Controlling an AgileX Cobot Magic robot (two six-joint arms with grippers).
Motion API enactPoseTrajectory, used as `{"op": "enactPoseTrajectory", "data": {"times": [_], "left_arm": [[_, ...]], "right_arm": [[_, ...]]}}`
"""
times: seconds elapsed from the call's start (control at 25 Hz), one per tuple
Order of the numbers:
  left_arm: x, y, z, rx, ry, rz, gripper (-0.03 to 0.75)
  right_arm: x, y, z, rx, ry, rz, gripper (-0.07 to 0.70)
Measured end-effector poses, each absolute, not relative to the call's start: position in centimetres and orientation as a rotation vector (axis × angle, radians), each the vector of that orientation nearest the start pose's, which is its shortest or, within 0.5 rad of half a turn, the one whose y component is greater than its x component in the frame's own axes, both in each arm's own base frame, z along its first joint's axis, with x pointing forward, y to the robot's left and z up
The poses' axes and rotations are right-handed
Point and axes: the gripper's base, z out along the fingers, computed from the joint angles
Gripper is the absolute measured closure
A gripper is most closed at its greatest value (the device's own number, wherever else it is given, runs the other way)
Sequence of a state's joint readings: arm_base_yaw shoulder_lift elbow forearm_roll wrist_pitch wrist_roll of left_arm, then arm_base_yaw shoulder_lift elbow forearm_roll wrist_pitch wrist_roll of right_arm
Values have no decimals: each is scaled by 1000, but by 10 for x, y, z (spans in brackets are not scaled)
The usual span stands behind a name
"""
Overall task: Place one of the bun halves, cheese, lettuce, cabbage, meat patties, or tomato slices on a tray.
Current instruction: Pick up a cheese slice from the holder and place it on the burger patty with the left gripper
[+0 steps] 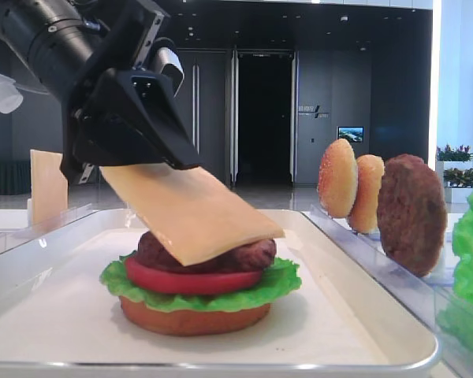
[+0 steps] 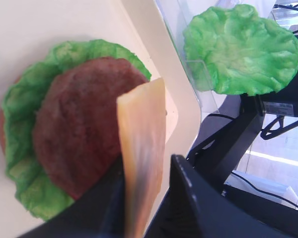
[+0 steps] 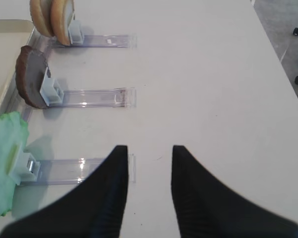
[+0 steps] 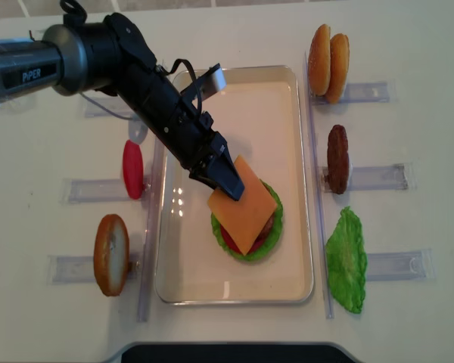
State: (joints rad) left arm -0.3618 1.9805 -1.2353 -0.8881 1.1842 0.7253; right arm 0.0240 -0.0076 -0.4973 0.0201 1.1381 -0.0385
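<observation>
- The left gripper [image 4: 225, 175] is letting go of one edge of the thin pale-orange square cheese slice [image 4: 244, 204]; its far edge rests tilted on the dark brown round meat patty [image 1: 244, 256], stacked mid-way along the white shallow tray [image 4: 295, 227]
- The right gripper [image 3: 149, 163] hangs spread and empty over the table
- Risk: released this tilted, the cheese may slide off toward the tray's right rim

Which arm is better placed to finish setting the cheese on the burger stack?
Left. The left gripper has the pale yellow-orange square cheese slice between its jaws, tilted onto the dark brown meat patty. The right gripper hovers open over the table beside the racks.
</observation>
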Motion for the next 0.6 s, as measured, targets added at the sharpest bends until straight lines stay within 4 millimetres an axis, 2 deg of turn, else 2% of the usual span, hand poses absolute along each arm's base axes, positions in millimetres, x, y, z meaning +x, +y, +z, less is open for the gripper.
{"op": "enactPoseTrajectory", "data": {"times": [0.4,0.6], "left_arm": [[329,-187,189,859,2885,-1102,260],[335,-185,195,847,2914,-1008,231]], "right_arm": [[-9,1,270,-68,2116,16,391],[-9,1,270,-68,2116,16,391]]}}
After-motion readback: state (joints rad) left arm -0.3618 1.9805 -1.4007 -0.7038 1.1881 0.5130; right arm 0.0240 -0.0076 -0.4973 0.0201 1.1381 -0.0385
